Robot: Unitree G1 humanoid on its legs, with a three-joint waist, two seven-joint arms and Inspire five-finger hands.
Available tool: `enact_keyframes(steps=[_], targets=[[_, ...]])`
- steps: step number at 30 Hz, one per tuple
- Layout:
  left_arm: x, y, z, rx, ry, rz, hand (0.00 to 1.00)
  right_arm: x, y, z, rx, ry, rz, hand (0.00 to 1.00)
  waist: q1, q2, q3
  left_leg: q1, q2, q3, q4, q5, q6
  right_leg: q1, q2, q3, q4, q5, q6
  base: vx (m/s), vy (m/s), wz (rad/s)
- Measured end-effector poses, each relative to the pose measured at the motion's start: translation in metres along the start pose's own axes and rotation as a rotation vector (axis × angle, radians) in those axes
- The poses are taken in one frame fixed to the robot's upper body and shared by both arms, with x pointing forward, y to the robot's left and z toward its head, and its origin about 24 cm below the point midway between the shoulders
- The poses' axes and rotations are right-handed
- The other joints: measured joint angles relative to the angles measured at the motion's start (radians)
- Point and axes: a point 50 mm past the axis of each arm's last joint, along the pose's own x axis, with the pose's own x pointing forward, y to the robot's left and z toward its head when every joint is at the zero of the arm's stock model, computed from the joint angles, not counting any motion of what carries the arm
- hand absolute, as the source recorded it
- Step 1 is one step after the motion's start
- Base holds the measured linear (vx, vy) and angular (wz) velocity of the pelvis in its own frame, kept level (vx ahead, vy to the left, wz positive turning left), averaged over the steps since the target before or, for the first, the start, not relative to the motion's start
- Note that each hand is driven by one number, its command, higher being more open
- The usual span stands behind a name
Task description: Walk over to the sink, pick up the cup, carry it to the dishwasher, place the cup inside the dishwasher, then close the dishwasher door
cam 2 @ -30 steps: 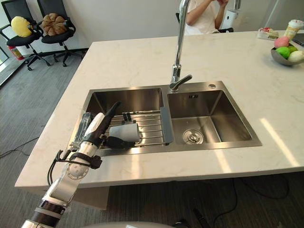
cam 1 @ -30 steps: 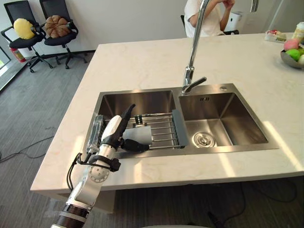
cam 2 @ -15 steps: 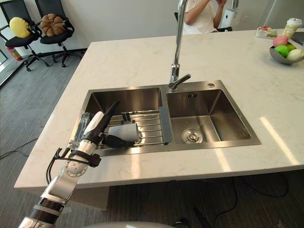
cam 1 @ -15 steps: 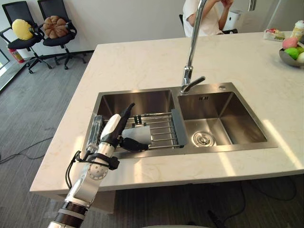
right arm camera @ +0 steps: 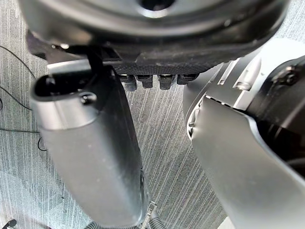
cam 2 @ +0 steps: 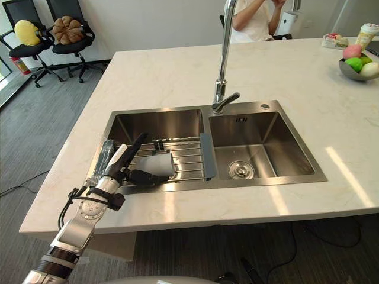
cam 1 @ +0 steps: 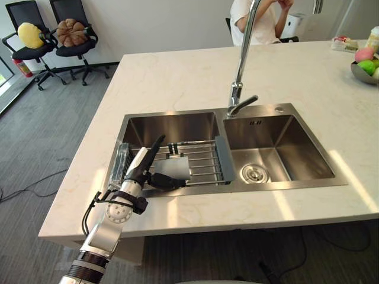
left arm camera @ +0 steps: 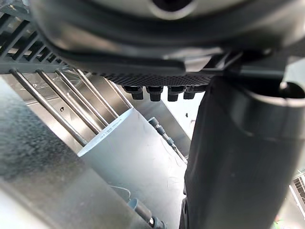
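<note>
A pale grey cup (cam 1: 176,167) lies on its side on the wire rack (cam 1: 204,158) across the left basin of the steel sink (cam 1: 284,151). My left hand (cam 1: 136,170) reaches in from the counter's front edge. It is open, with straight fingers (cam 1: 155,145) slanting over the cup's left end and the thumb (cam 1: 167,183) along its near side. In the left wrist view the cup (left arm camera: 128,157) lies on the rack bars just past the thumb (left arm camera: 228,157). My right hand (right arm camera: 152,28) hangs over grey carpet, relaxed and holding nothing.
A tall faucet (cam 1: 240,59) rises between the two basins. The right basin holds a drain (cam 1: 253,173). A fruit bowl (cam 1: 364,66) stands at the counter's far right. A person (cam 1: 256,18) sits behind the counter. Two office chairs (cam 1: 53,35) stand at the far left.
My left hand has sunk slightly toward the sink's front rim, with its fingers still over the cup. The cup has not moved.
</note>
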Motion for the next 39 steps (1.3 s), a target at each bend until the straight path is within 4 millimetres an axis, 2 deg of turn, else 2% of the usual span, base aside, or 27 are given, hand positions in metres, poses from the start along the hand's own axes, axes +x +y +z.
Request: enact_keyframes(steps=[5, 9, 24, 31, 35, 39], targets=[[0.0, 0.0, 0.0, -0.064, 0.001, 0.003, 1.0, 0.001, 0.001, -0.003, 0.002, -0.001, 0.003, 1.0, 0.0, -0.01, 0.006, 0.0, 0.0, 0.0, 0.0, 0.0, 0.0, 0.0, 0.0, 0.0, 0.0, 0.0, 0.0, 0.0, 0.0, 0.0], [0.001, -0.002, -0.003, -0.18, 0.022, 0.011, 1.0, 0.001, 0.002, -0.004, 0.003, -0.003, 0.005, 1.0, 0.001, -0.014, 0.009, 0.0, 0.0, 0.001, 0.0, 0.0, 0.0, 0.0, 0.0, 0.0, 0.0, 0.0, 0.001, 0.0, 0.0, 0.0], [0.002, -0.004, 0.005, -0.221, -0.01, 0.023, 1.0, 0.001, 0.002, -0.005, 0.006, -0.003, 0.004, 1.0, 0.002, -0.014, 0.009, -0.001, 0.001, 0.002, 0.0, 0.0, 0.0, 0.0, 0.0, 0.001, 0.0, 0.001, 0.001, 0.0, 0.0, 0.0], [0.0, -0.002, 0.008, -0.059, -0.017, 0.074, 1.0, 0.001, 0.002, -0.006, 0.002, -0.002, 0.001, 1.0, 0.001, -0.014, 0.008, 0.0, 0.001, 0.001, 0.0, 0.0, 0.0, 0.002, 0.0, 0.001, 0.0, 0.001, 0.001, 0.0, 0.0, 0.0], [-0.005, -0.005, 0.003, 0.055, 0.003, 0.099, 1.0, 0.003, 0.008, -0.008, -0.091, 0.023, -0.016, 1.0, 0.001, -0.019, 0.006, 0.0, 0.001, 0.0, 0.0, 0.0, 0.0, 0.003, 0.0, -0.001, 0.0, 0.0, 0.001, 0.0, 0.0, 0.0], [-0.005, -0.008, 0.012, 0.169, -0.055, 0.117, 1.0, 0.006, 0.015, -0.01, -0.151, 0.039, -0.036, 1.0, 0.003, -0.028, 0.0, -0.002, 0.001, 0.0, 0.0, 0.0, 0.0, 0.0, 0.0, -0.002, 0.0, 0.0, 0.001, 0.0, 0.0, 0.0]])
